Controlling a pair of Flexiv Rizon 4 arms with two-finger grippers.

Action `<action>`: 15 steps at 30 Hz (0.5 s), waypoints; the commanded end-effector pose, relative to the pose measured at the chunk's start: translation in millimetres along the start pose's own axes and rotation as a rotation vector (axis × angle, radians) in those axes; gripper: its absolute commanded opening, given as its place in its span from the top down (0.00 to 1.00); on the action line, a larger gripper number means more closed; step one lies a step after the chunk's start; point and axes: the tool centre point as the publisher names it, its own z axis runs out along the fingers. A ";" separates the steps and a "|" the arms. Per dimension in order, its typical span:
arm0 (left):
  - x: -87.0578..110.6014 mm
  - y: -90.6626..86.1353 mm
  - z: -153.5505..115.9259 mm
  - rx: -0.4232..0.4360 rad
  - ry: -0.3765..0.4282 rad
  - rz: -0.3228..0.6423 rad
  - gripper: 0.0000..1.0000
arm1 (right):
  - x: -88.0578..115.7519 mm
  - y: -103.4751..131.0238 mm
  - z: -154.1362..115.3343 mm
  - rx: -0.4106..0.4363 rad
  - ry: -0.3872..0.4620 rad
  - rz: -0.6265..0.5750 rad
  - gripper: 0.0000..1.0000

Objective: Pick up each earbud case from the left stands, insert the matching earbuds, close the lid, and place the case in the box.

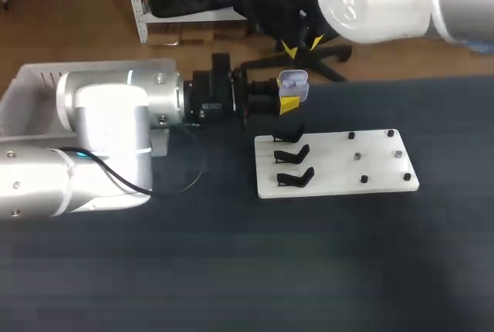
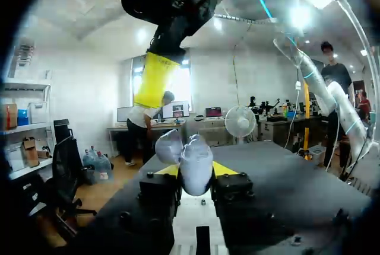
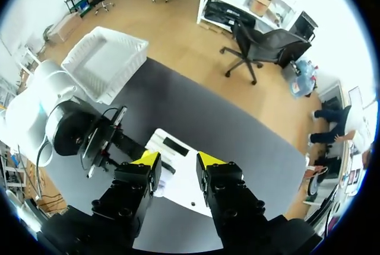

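You had the left fingers (image 2: pixel 224 168) clenched on a pale lilac earbud case (image 2: pixel 195 169), one yellow tip on each side of its body. They held it off the dark worktop (image 1: pixel 231 270), just past the far left corner of the flat white board (image 1: pixel 332 170). The case's lid (image 2: pixel 168 146) stood open. On the board's left side the three black stands (image 1: pixel 292 154) all looked bare. Six small dark pieces (image 1: pixel 356 157) sat spread over its right half, well apart from one another. They were pegs on the board, not earbuds. Your right fingers (image 3: pixel 211 160) were spread with nothing between them, hanging high above the board and the case and pointing down. The white slatted plastic box (image 1: pixel 31 85) lay at the worktop's far left, behind the left arm.

By my reading, you were just past the insertion step: the case was lifted and opened, and both earbuds were already in it. The next move called for the right arm to come down to the open case. There it had to close the lid. You needed the left arm to hold the case steady with its opening turned toward the right arm, since the lid is small and a tilted bud could keep it from shutting
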 end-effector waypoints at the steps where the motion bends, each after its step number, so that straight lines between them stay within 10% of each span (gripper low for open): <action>1: 0.4 -1.7 0.3 -0.007 -0.003 0.003 1.00 | -3.0 -8.5 14.6 0.018 -0.038 0.003 0.59; 15: 0.4 -1.7 0.3 -0.007 -0.003 0.003 1.00 | 9.5 -8.4 31.3 0.007 0.021 0.041 0.59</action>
